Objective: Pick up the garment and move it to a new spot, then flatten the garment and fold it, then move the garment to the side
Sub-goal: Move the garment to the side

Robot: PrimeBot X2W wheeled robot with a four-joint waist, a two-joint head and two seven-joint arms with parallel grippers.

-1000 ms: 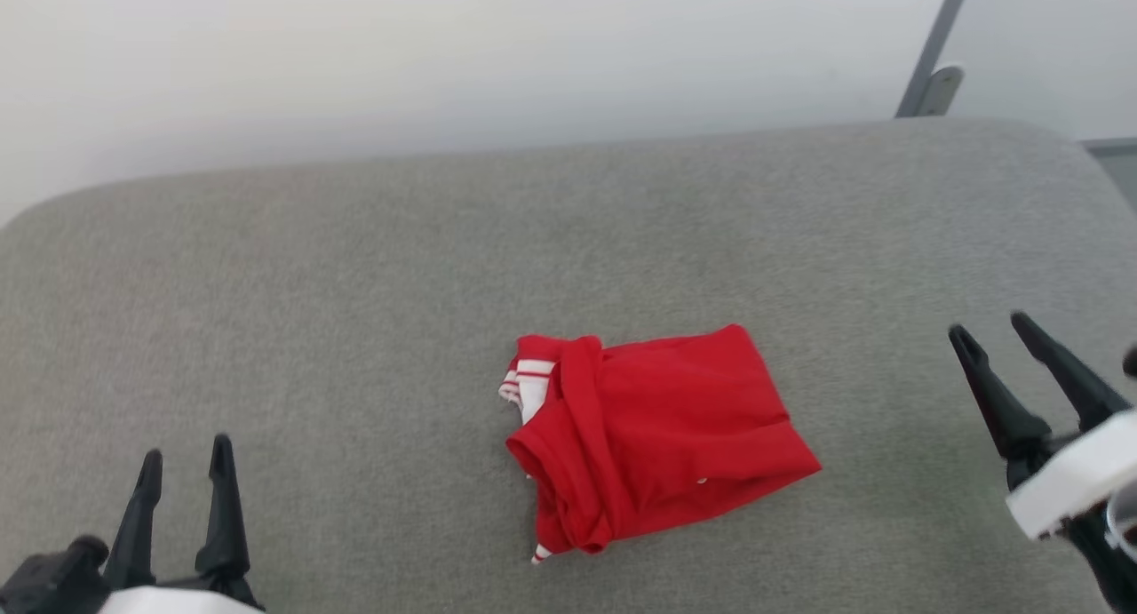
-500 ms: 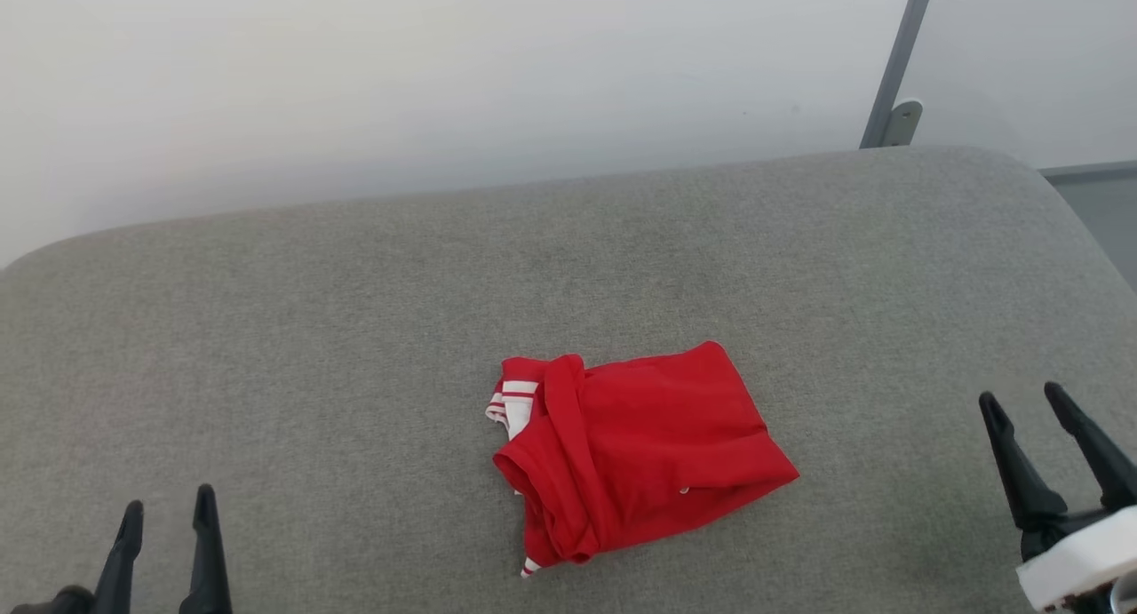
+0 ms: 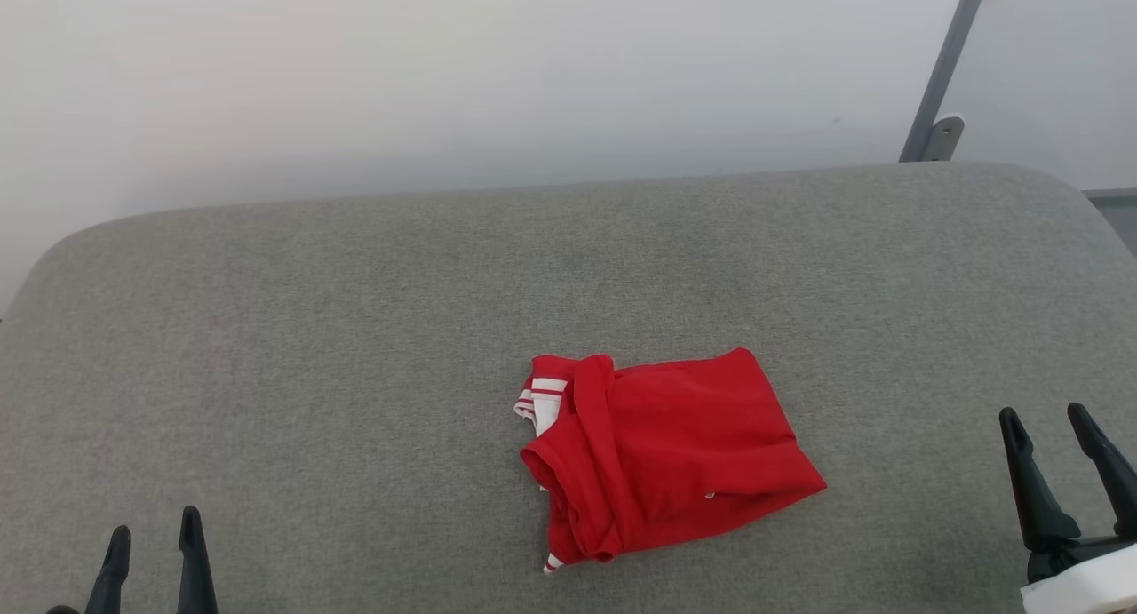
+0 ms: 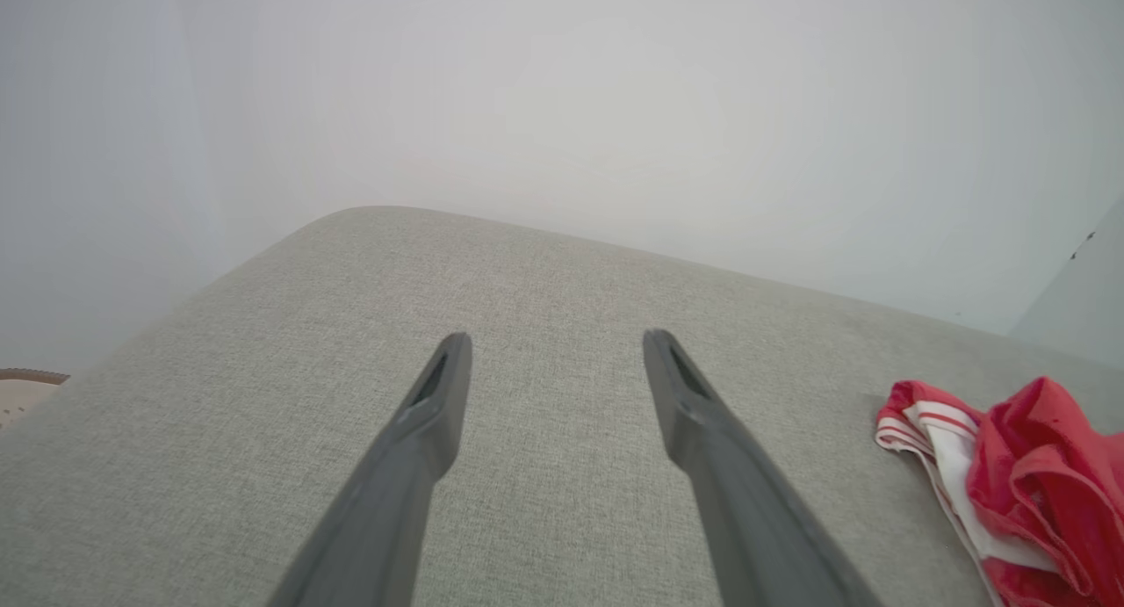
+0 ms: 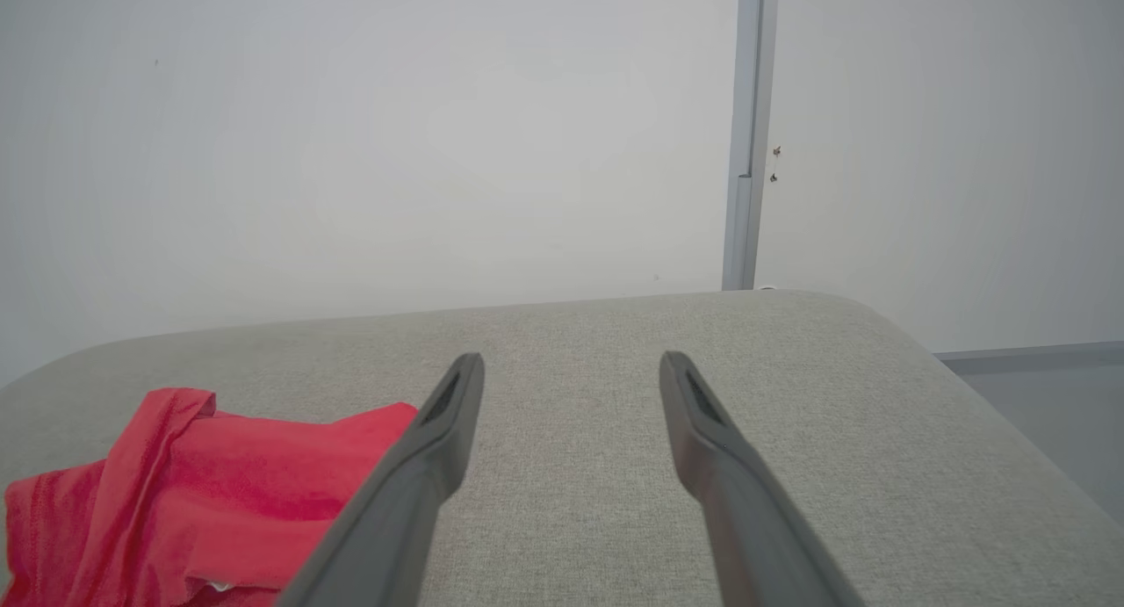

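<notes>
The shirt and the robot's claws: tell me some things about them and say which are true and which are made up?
1. The shirt lies on the grey cushion. True.
2. The left gripper holds the shirt. False: it is open and well apart from the shirt.
3. The right gripper is open. True.
4. The shirt is spread out flat. False: it is bundled up small, with a bit of white sleeve peeking out at one end.

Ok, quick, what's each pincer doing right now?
Left dark two-finger pincer: open, empty, apart from the red thin-fabric T-shirt with white sleeves.
Right dark two-finger pincer: open, empty.
</notes>
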